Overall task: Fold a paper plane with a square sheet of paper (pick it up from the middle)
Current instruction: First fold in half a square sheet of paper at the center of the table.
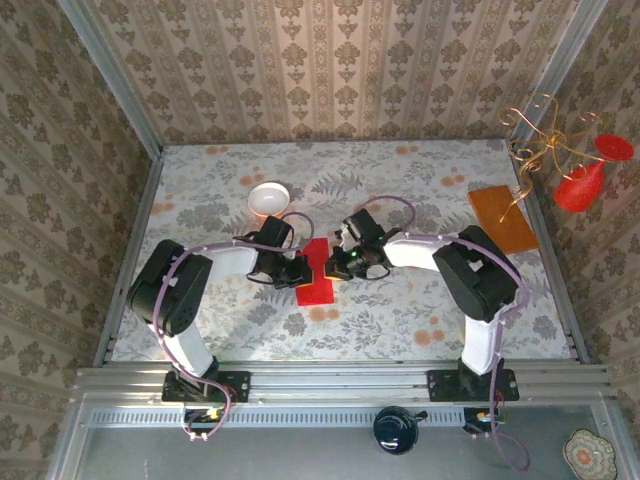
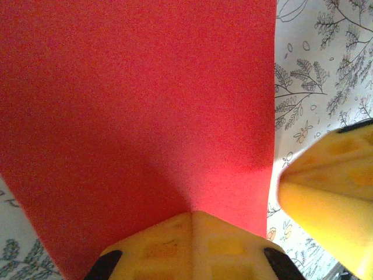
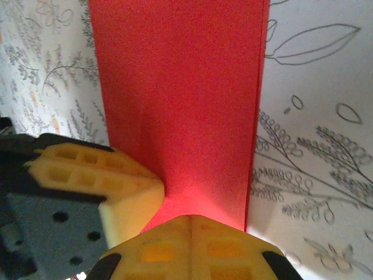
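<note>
Two robot arms meet over a red paper sheet (image 1: pixel 316 290) lying near the middle of a floral-patterned desk (image 1: pixel 420 310), seen from the overhead camera. The left tool (image 1: pixel 300 270) reaches in from the sheet's left side and the right tool (image 1: pixel 338 262) from its right, the two facing each other close together across the paper. From above, the sheet shows as a narrow upright strip, slimmer at its far end and broader at the near end. In the left wrist view, the left tool (image 2: pixel 192 239) has its yellow fingers drawn fully together into a single point whose tip rests against the red surface (image 2: pixel 134 105), while a yellow finger (image 2: pixel 332 192) of the right tool stands just beside the sheet's edge over the printed desk. The right wrist view shows the right tool (image 3: pixel 191 242) likewise closed to a point at the paper (image 3: pixel 180 87), with a finger (image 3: pixel 99 181) of the left tool touching the sheet's left edge. Whether either tool has paper pinched between its fingers cannot be told. A small white bowl (image 1: pixel 268 199) sits beyond the left arm, well apart from the sheet, and an orange-brown board (image 1: pixel 502 218) lies near the desk's far right edge.
</note>
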